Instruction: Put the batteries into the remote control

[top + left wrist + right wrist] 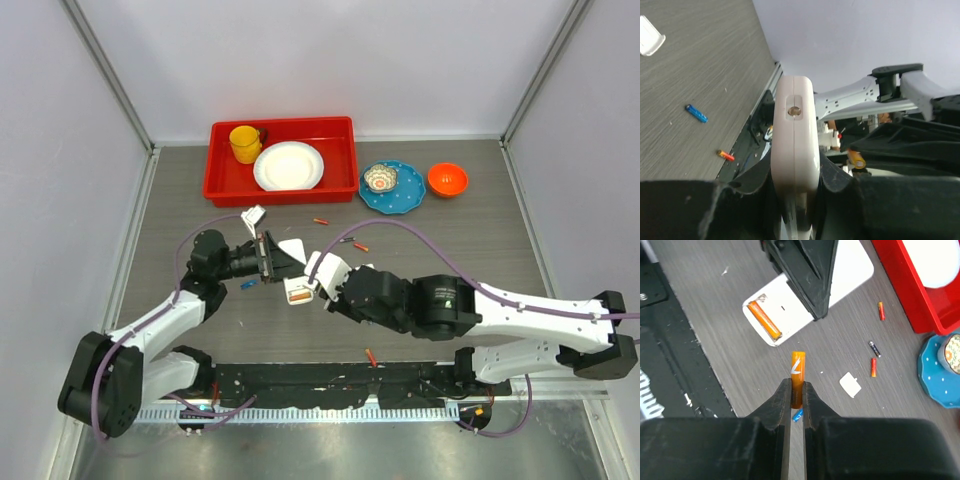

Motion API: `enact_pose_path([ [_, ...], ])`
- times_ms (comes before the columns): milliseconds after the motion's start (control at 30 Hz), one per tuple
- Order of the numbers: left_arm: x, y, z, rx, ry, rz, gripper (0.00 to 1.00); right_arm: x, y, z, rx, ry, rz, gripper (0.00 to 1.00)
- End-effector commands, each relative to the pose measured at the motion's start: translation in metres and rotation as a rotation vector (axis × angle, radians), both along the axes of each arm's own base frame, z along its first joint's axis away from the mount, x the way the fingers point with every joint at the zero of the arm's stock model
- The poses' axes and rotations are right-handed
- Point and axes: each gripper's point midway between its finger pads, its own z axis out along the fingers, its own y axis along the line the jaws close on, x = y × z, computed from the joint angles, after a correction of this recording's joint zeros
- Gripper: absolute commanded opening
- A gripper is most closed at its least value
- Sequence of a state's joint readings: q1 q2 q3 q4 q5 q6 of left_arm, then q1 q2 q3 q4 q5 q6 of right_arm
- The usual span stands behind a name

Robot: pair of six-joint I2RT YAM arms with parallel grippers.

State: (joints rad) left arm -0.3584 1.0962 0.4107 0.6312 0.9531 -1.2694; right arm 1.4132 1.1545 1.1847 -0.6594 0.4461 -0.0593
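My left gripper (272, 258) is shut on the white remote control (296, 268) and holds it tilted above the table. In the left wrist view the remote (795, 140) stands edge-on between the jaws. Its open compartment holds one orange battery (765, 320). My right gripper (796, 385) is shut on a second orange battery (797, 371), close to the compartment end of the remote (850, 277). Loose batteries lie on the table: a red one (881, 310), a dark one (874, 348), a red one (873, 367) and a blue one (696, 113). The white battery cover (850, 384) lies apart.
A red tray (225, 185) at the back holds a yellow cup (244, 143) and a white plate (289, 166). A blue plate (405, 198) with a small bowl (380, 179) and an orange bowl (447, 179) stand to its right. A red battery (371, 356) lies by the arm bases.
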Motion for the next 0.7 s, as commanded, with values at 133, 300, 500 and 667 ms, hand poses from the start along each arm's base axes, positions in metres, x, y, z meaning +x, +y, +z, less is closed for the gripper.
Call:
enact_pose_path([
  [133, -0.023, -0.023, 0.012, 0.049, -0.064, -0.197, 0.00, -0.033, -0.026, -0.001, -0.231, 0.101, 0.216, 0.01],
  [300, -0.032, -0.031, 0.002, 0.115, -0.069, -0.252, 0.00, -0.028, -0.023, -0.016, -0.286, 0.065, 0.212, 0.01],
  [500, -0.046, -0.041, -0.008, 0.129, -0.063, -0.311, 0.00, -0.026, -0.013, -0.012, -0.267, 0.040, 0.220, 0.01],
  [667, -0.052, -0.045, -0.015, 0.136, -0.049, -0.338, 0.00, -0.032, 0.005, -0.013, -0.263, 0.039, 0.280, 0.01],
])
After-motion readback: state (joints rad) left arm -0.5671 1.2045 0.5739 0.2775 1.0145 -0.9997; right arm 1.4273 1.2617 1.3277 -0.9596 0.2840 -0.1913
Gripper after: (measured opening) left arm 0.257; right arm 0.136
